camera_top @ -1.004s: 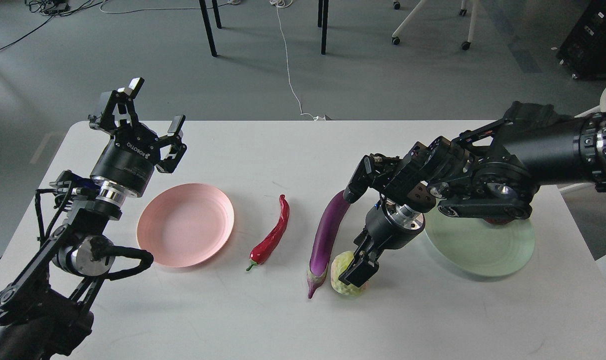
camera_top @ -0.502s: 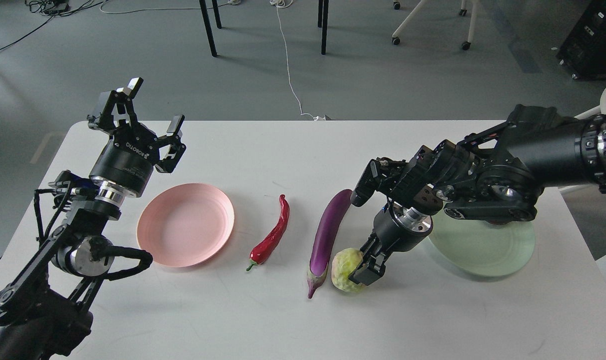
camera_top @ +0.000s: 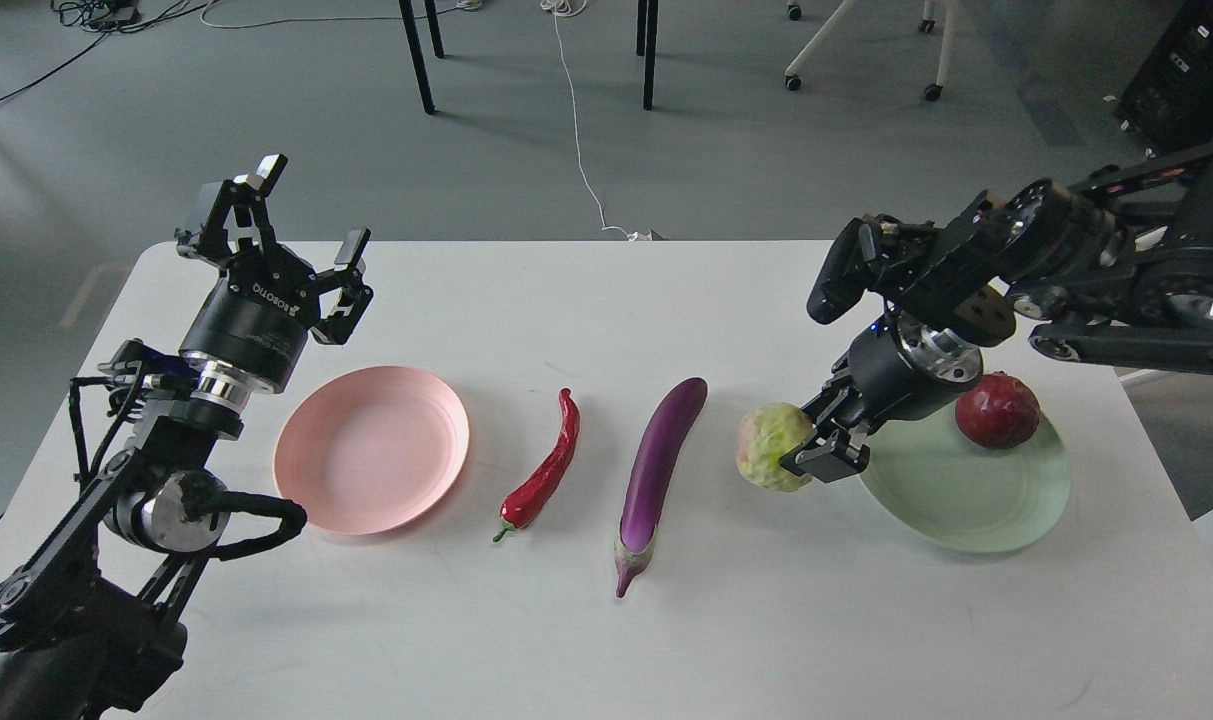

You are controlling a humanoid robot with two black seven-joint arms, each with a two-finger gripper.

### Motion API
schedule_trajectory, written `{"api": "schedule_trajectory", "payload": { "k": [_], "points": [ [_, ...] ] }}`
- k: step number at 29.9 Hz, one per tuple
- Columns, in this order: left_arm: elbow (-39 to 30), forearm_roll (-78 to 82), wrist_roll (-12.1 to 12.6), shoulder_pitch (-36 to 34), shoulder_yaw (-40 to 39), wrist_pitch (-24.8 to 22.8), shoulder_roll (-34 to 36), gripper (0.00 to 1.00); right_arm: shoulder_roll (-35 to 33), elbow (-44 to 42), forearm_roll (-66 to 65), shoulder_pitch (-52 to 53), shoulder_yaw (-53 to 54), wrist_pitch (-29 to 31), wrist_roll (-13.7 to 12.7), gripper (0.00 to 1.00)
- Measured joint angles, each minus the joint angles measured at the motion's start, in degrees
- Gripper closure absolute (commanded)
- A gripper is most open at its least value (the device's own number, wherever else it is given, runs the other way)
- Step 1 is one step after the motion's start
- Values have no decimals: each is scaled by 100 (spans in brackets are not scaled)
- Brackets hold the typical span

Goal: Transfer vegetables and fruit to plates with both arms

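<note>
A: Start at the fingers. What is the right gripper [camera_top: 804, 452] doing?

B: It pinches the yellow-green fruit [camera_top: 772, 460] from the side – lumpy and round, so the black fingers press into its bulge, and it hangs clear of the white table [camera_top: 586, 300], just beside the mint plate [camera_top: 966, 500].

A: Why hold it there?

B: I judge it is on its way to that plate; the dark red fruit [camera_top: 997, 409], wrinkled and round, already sits on the far rim, so fruit gathers there.

A: And the left gripper [camera_top: 301, 215]?

B: Fingers spread wide, pointing up, gripping nothing, near the empty pink plate [camera_top: 371, 448] – probably waiting for the vegetables.

A: Where are those?

B: Between the plates, lying flat: the glossy curved red chili [camera_top: 546, 470] and, beside it but apart, the slender purple eggplant [camera_top: 656, 470], both smooth and likely slippery
</note>
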Motion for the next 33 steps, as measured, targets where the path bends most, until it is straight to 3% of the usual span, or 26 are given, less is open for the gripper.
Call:
{"api": "schedule_trajectory", "payload": {
  "k": [9,11,14,17,27,33],
  "points": [
    [-7,1,1,-42,26,8,-37,1,-1649,78,-1314,-201,-278,-33,0,60],
    [-7,7,5,-42,31,12,-68,1,-1795,73,-1371,-377,-283,-52,1,48],
    [-7,9,6,-42,33,14,-83,1,-1923,55,-1374,-646,-204,-107,2,21],
    [-8,10,13,-42,26,18,-71,1,-1955,14,-1340,-857,-29,-195,1,4],
    [-10,10,14,-37,20,23,29,1,-2040,-6,-815,-1049,533,-230,1,2],
    [-33,10,36,-34,29,15,254,1,-2569,-34,1383,-1409,1518,-254,0,2]
  ]
}}
